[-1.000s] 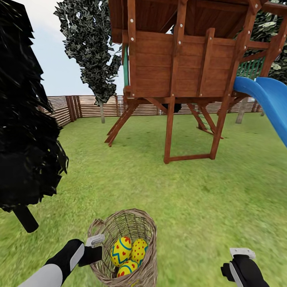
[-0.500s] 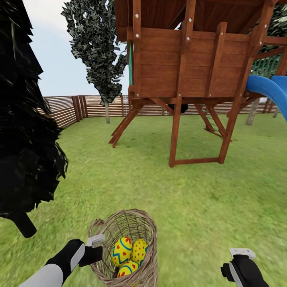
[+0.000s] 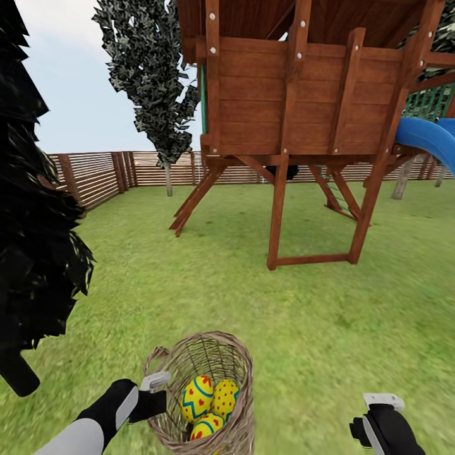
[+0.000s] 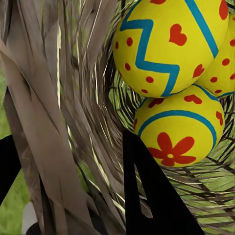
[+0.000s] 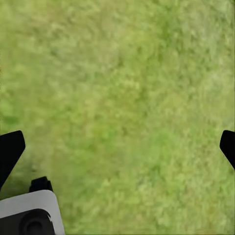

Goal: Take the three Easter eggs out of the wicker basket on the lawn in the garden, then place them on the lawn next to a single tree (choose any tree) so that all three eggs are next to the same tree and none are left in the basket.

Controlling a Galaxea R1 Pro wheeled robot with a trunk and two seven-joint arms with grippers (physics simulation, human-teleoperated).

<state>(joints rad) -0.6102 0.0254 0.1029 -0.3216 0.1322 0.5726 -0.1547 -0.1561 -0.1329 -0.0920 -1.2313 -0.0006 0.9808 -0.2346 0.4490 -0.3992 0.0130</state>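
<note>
Brown open-weave wicker basket (image 3: 237, 379): tan-brown strands. Yellow painted Easter eggs (image 3: 208, 401): blue zigzag and curved bands, red dots, hearts and a red flower. Flat grass lawn (image 3: 354, 316): mottled green. Horizontal-slat wooden fence (image 3: 95, 174): brown. Wooden play tower (image 3: 303, 107): reddish brown with pale bolt heads. Plastic slide (image 3: 426, 139): blue. Slim-trunked tree (image 3: 155, 76): dark leaves mottled green-white, pale grey-beige trunk. Conifer (image 3: 31, 221): near-black. Left arm's gripper (image 3: 155, 385): black with a white-grey fingertip.
</note>
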